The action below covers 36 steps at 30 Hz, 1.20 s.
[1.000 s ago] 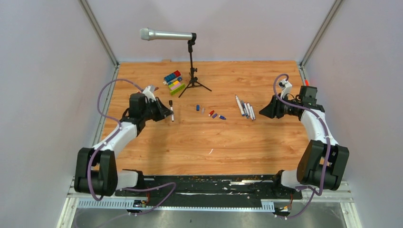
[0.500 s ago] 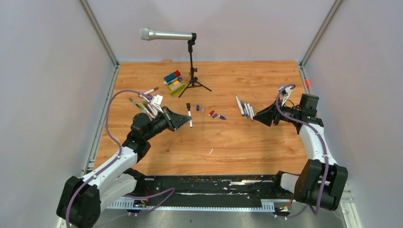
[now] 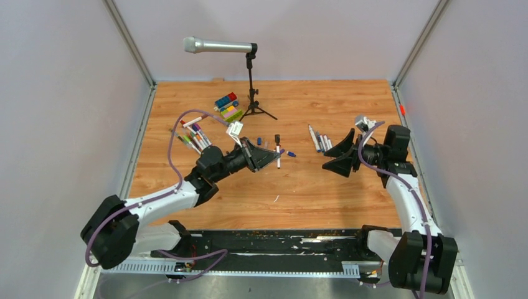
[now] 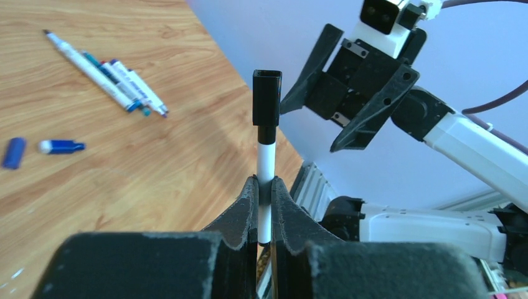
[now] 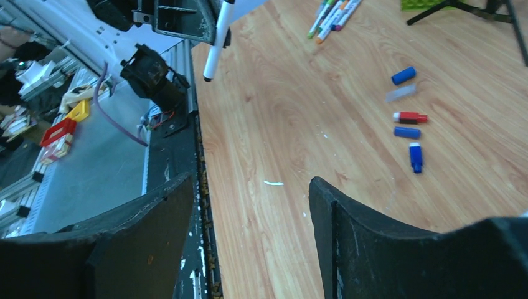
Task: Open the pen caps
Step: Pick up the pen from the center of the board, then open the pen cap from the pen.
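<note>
- Nearest, lifted over the middle of the table (image 3: 299, 193): left gripper (image 4: 264, 187), fingers closed narrow on the white barrel of 1 pen (image 4: 266, 159). Pen upright in the wrist view, black cap (image 4: 267, 98) on its upper end, not yet pulled off.
- Facing it from the right, near but apart: right gripper (image 3: 330, 158), fingers spread wide, holding nothing. Probably about to take that cap; step in hand judged as bringing the two grippers together.
- Just behind the held pen, lying on the wood: 5 small loose caps (image 5: 407, 132), mostly blue, 1 red, 1 pale. Work already done, as it seems.
- Right of them: row of about 4 bare pens (image 3: 320, 142), side by side, tips showing in the left wrist view. Counted as finished.
- Farther left: bundle of waiting pens (image 3: 194, 134), roughly 8, coloured ends, apparently capped; exact count not possible to tell.
- Farthest: toy blocks (image 3: 228, 107) and microphone (image 3: 218, 45) on its stand, no part of the job.
- Judgement: about 1 third done, most pens left.
</note>
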Each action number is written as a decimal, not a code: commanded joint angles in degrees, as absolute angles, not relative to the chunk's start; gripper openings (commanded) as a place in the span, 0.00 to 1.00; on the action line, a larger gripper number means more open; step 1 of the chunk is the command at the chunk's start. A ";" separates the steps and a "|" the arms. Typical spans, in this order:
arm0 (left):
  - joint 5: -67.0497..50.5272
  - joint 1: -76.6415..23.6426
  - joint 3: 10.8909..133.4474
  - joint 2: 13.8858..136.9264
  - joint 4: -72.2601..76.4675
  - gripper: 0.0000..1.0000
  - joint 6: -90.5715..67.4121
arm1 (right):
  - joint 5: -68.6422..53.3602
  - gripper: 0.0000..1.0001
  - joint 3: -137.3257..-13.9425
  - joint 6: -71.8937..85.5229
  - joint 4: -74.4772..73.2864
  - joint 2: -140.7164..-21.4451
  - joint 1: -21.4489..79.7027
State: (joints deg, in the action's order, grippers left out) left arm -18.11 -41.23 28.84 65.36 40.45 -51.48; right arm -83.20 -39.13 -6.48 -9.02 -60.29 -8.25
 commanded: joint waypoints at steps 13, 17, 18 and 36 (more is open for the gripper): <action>-5.37 -54.50 38.68 79.08 56.01 0.00 -46.87 | -79.80 0.68 -36.58 9.54 6.93 -62.49 6.57; -4.01 -56.34 39.71 81.36 58.42 0.00 -46.87 | -78.14 0.67 -36.73 12.76 9.13 -63.92 8.39; -3.64 -56.77 39.94 81.90 58.64 0.00 -46.74 | -78.14 0.67 -36.71 13.12 9.48 -64.31 8.68; -2.46 -58.46 40.74 85.17 61.27 0.01 -46.54 | -77.55 0.47 -37.51 14.92 10.45 -66.09 9.84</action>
State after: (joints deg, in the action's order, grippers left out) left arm -3.68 -58.11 39.51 85.03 57.34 -48.03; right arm -77.41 -36.97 13.91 7.66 -66.24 9.58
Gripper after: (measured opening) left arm 0.115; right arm 0.486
